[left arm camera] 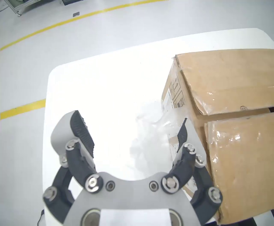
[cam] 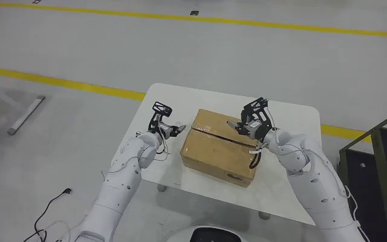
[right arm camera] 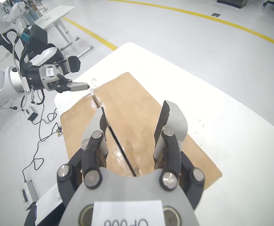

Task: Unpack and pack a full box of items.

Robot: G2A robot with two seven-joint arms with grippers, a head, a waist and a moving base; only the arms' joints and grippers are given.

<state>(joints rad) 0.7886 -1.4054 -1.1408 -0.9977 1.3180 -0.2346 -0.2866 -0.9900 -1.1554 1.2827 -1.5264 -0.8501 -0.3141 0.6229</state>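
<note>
A closed brown cardboard box [cam: 221, 145] lies in the middle of the white table [cam: 290, 118]. Its two top flaps meet at a narrow seam [right arm camera: 119, 141] with shiny tape remnants. My left gripper [cam: 172, 119] is open beside the box's left end, one finger [left arm camera: 183, 133] close to the box wall [left arm camera: 235, 85], where loose clear tape [left arm camera: 162, 122] hangs off. My right gripper [right arm camera: 133, 115] is open just over the box top [right arm camera: 128, 100] at its right end, straddling one flap, with one finger [right arm camera: 100, 119] at the seam. The left gripper [right arm camera: 79, 85] is at the left end of the box.
Bare table [left arm camera: 96, 85] lies left of the box and behind it. A dark rack [cam: 363, 157] stands off the table's right side. Cables and small boxes [right arm camera: 34, 137] lie on the floor. Another white table [right arm camera: 53, 15] stands farther away.
</note>
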